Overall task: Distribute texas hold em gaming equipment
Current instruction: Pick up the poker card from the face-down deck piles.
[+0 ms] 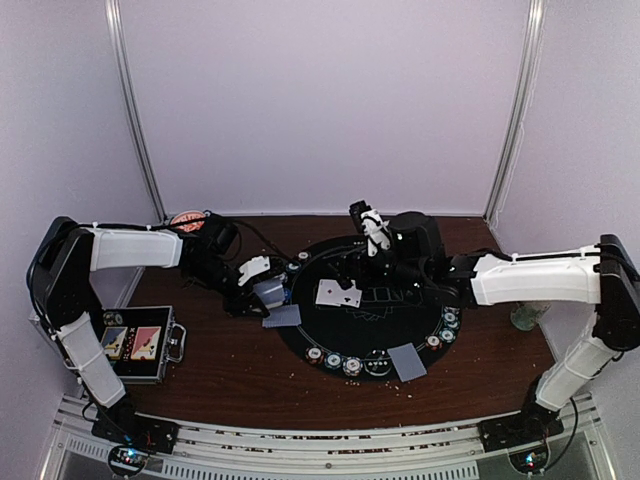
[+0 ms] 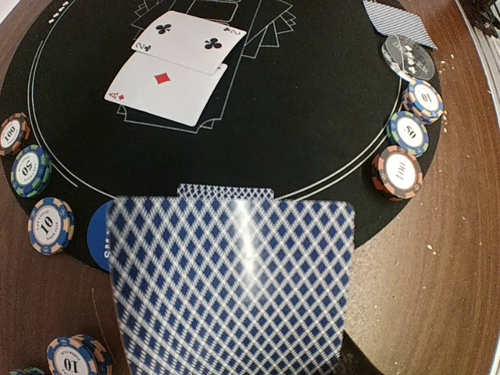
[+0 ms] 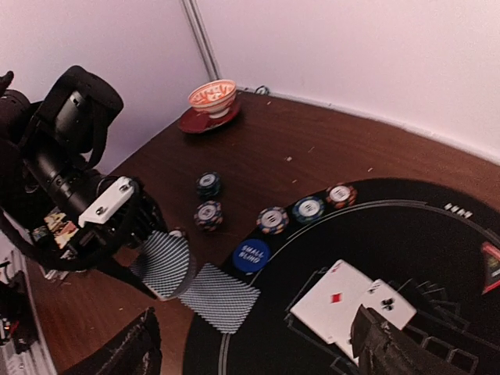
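My left gripper is shut on a deck of blue-checked playing cards held over the mat's left edge; the deck hides its fingers. A face-down card lies just in front of the deck on the round black mat. An ace of diamonds and a two of clubs lie face up, overlapping, at mid-mat. My right gripper hangs open above the mat beside those two cards, holding nothing. Striped chips line the mat's rim, near a blue small blind button.
Another face-down card and a silvery button sit at the mat's near right rim. A red bowl stands at the far left corner. A black case with two card packs lies open at the near left. Two chip stacks sit off the mat.
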You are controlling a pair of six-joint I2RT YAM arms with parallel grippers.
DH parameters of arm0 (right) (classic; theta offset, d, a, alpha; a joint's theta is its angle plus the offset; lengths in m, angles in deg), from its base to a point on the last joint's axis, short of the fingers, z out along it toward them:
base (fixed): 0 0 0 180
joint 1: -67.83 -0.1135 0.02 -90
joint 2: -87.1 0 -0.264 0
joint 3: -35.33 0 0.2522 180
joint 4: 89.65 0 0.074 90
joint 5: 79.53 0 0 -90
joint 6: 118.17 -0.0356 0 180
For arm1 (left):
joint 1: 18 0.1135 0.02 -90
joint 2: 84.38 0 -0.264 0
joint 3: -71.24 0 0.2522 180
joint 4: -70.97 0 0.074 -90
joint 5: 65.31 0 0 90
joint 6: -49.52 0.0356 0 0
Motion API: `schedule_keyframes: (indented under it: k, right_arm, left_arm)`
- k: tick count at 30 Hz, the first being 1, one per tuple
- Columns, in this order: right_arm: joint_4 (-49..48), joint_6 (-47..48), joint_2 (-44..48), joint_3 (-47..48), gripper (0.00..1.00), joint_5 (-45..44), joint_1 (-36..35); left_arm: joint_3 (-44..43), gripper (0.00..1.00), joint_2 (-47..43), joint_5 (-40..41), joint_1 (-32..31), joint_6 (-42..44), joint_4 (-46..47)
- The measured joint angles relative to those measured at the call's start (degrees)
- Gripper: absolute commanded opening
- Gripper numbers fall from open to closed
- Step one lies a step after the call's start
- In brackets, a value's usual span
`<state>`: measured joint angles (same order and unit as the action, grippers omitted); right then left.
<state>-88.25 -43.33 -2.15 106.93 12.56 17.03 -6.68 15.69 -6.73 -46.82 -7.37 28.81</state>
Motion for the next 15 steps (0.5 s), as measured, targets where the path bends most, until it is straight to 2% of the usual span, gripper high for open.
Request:
schedule_keyframes:
  k: [6, 15]
  right_arm:
    - [-9.1, -15.2, -10.4, -0.9, 0.76, 13.0, 0.0]
    - [-15.9, -25.6, -20.7, 4.5, 0.72, 21.4, 0.0]
  left_arm:
    - [0.0, 0.48, 0.0, -0.4, 0.0, 0.0, 0.0]
    - [0.0, 0.48, 0.0, -0.6, 0.0, 0.0, 0.0]
